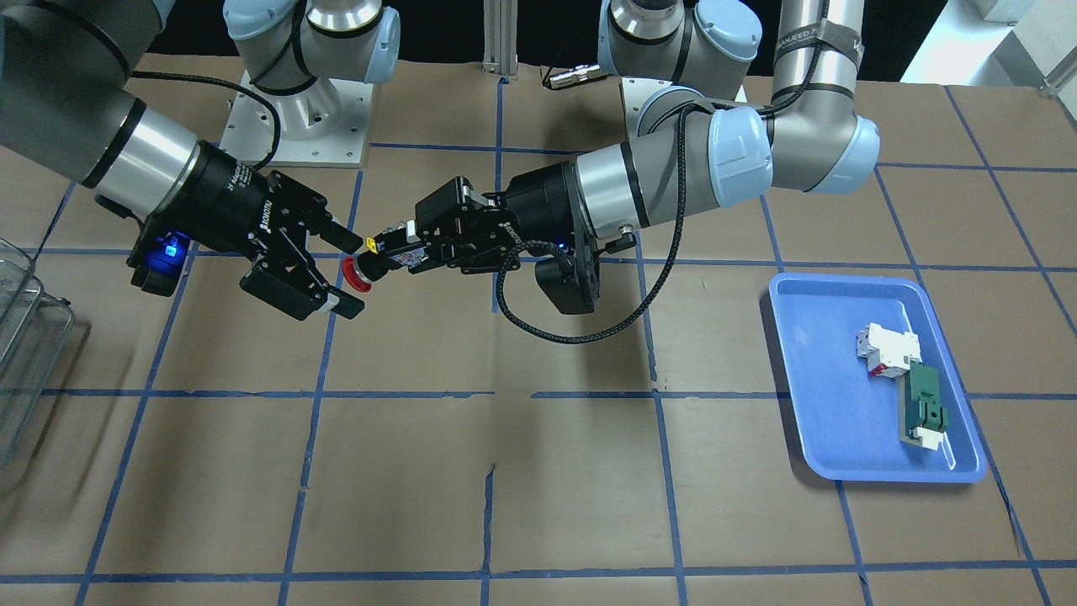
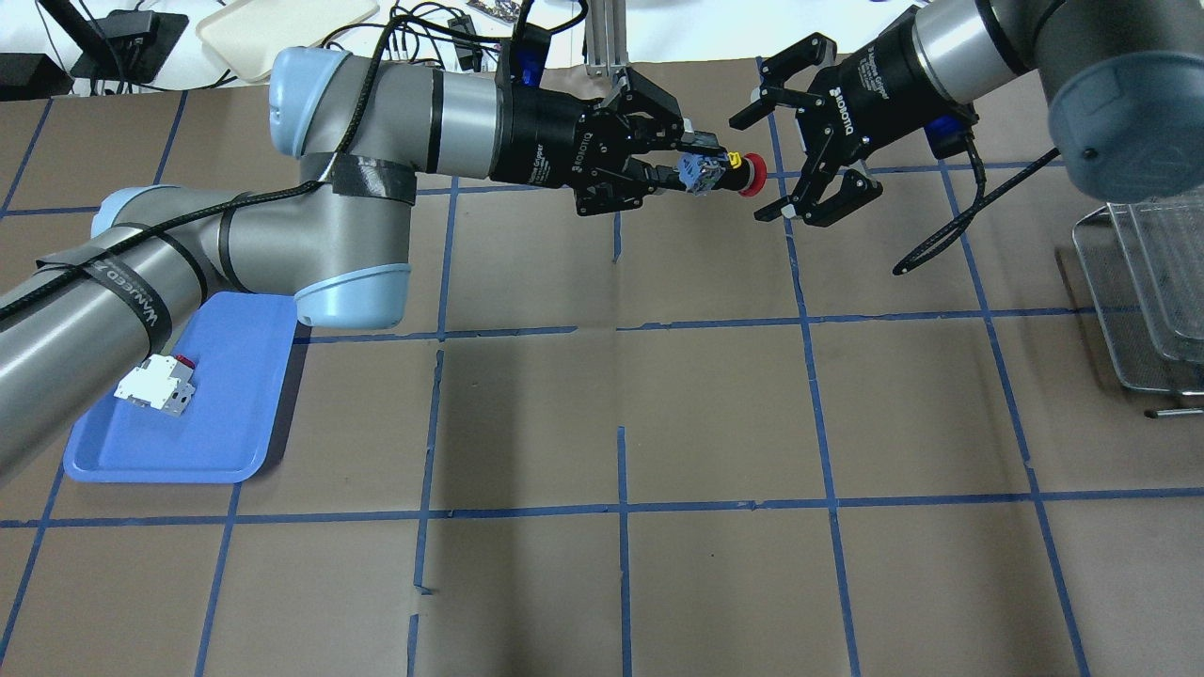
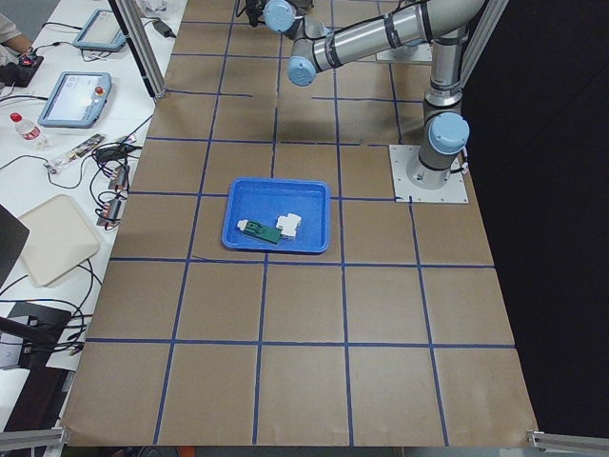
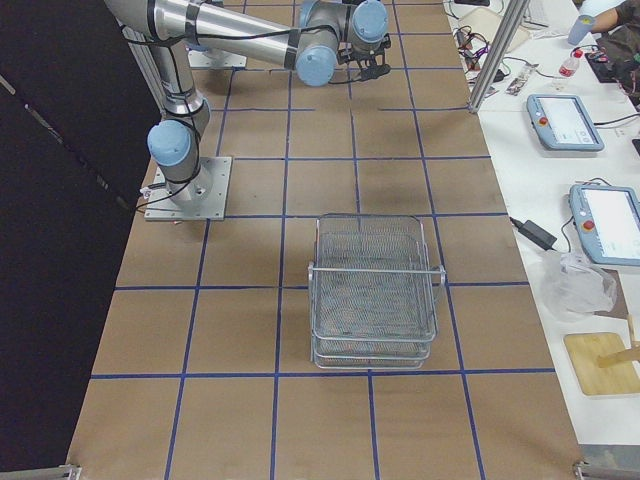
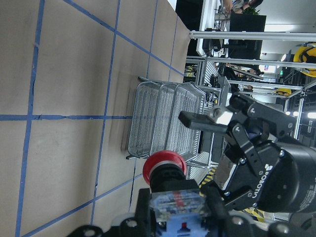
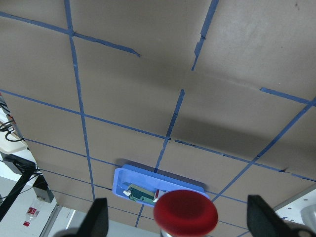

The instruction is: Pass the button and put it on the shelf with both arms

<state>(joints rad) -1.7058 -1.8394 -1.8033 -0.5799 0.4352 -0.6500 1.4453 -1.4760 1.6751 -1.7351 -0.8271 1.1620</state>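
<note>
My left gripper is shut on the button's black-grey body and holds it level in the air over the far middle of the table. The button points its red cap at my right gripper. That gripper is open, with the cap between its two fingertips and not touching them. The front view shows the same: the button, the left gripper, the right gripper. In the right wrist view the red cap sits between the spread fingers. The shelf stands at the table's right end.
A blue tray on the robot's left side holds a white block and a green flat part. The shelf also shows in the right side view and the left wrist view. A black cable hangs under the left wrist.
</note>
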